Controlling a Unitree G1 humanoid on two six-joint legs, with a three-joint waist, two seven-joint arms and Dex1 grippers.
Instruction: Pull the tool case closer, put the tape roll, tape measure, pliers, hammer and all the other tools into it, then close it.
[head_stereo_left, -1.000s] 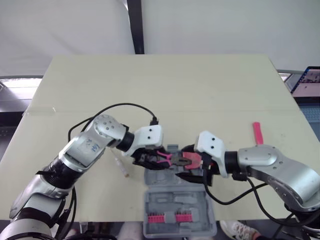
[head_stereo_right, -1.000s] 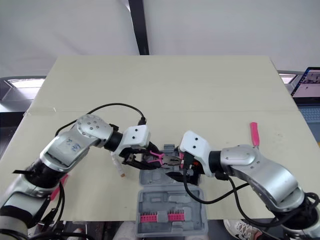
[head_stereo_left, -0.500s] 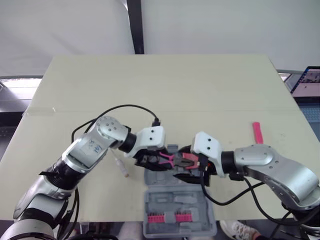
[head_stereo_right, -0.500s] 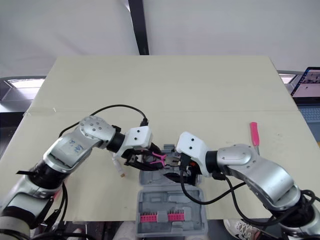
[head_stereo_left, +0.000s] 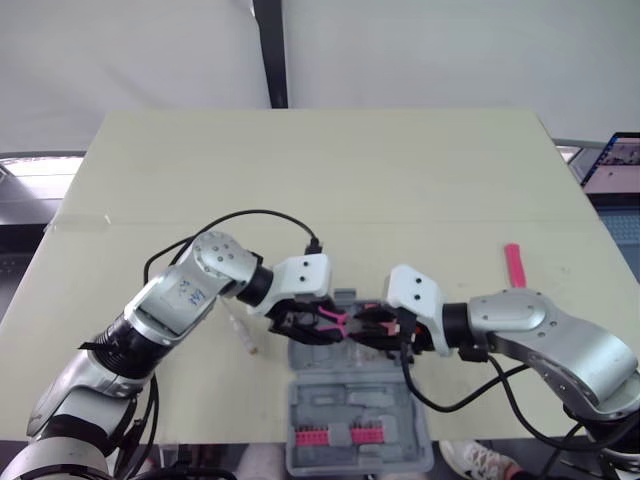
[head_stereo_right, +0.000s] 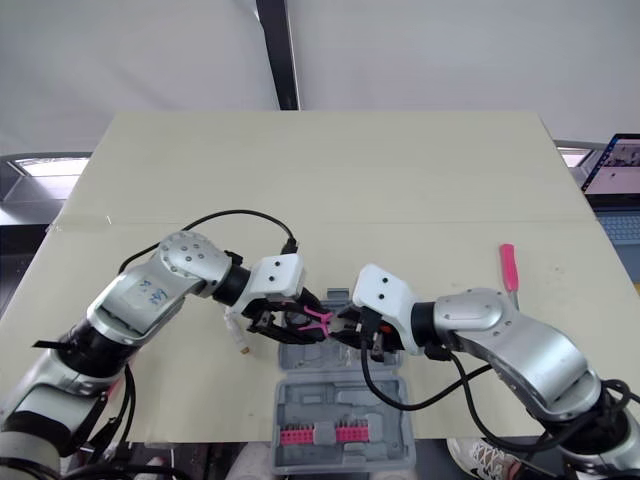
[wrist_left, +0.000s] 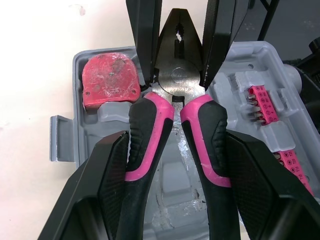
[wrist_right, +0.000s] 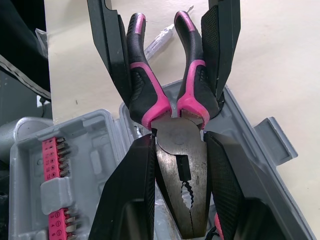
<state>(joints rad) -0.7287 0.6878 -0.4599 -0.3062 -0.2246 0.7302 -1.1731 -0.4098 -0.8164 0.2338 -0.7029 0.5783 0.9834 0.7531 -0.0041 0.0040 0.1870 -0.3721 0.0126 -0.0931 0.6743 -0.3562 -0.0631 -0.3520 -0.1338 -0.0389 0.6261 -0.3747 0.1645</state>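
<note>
Pink-and-black pliers (wrist_left: 176, 85) hang just above the open grey tool case (head_stereo_left: 330, 400) near the table's front edge. My left gripper (head_stereo_left: 318, 322) is shut on the pliers' pink handles (wrist_left: 150, 130), one black finger (wrist_left: 107, 185) outside each handle. From the opposite side, my right gripper (head_stereo_left: 375, 325) is shut on the steel head (wrist_right: 180, 160), with its fingers (wrist_right: 135, 195) pressed against both flanks. A red tape measure (wrist_left: 110, 75) lies in a case pocket, and pink bit strips (head_stereo_left: 338, 437) sit in the nearer half.
A pink-handled tool (head_stereo_left: 515, 266) lies on the table to the right. A small white tool (head_stereo_left: 243, 333) lies left of the case. A laptop (head_stereo_left: 615, 165) stands off the table's right edge. The far half of the table (head_stereo_left: 320, 170) is bare.
My right gripper's fingers have closed in from wide open onto the pliers' head. The left gripper has kept its hold on the handles and shifted only slightly.
</note>
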